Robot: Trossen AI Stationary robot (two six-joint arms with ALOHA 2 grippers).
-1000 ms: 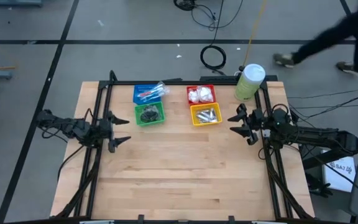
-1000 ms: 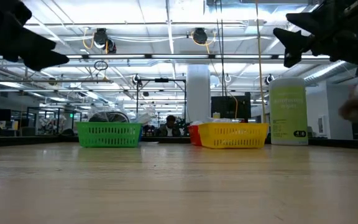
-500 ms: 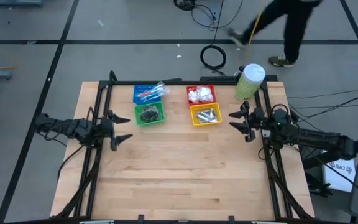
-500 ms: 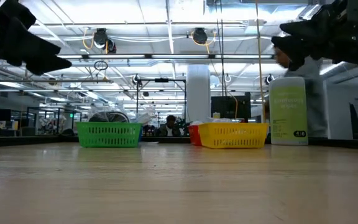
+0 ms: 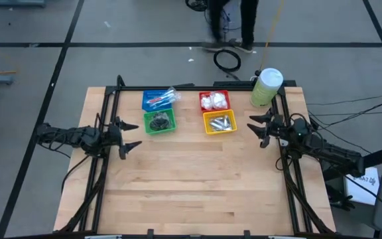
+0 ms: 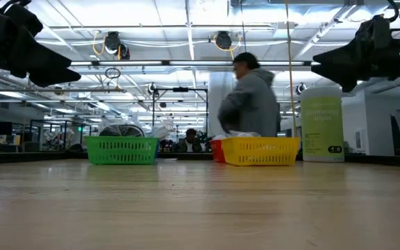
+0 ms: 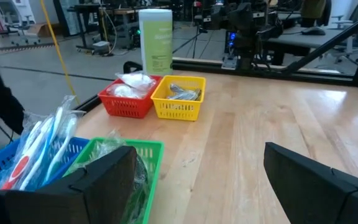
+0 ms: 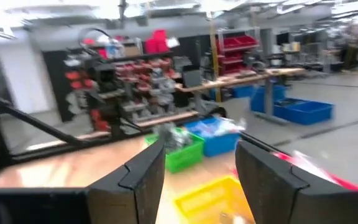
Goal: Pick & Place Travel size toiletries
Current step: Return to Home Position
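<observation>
Both tools are hanging released and empty: left tool [image 5: 130, 141] well left of the yellow basket [image 5: 206, 123], right tool [image 5: 257, 127] near its right; silver tubes [image 5: 221, 122] are lying inside it, likely light, slippery, best pinched mid-body

High camera is looking straight down from well above, taking in the whole counter [image 5: 197, 192]. Low camera is sitting at counter height, looking level across the boards. Left wrist camera is looking past the left pincer [image 7: 199, 152] across the counter at close range. Right wrist camera is looking past the right pincer [image 8: 199, 149] the opposite way. All four views are sharing the yellow basket [image 5: 219, 122] and the green basket [image 5: 159, 122].
</observation>
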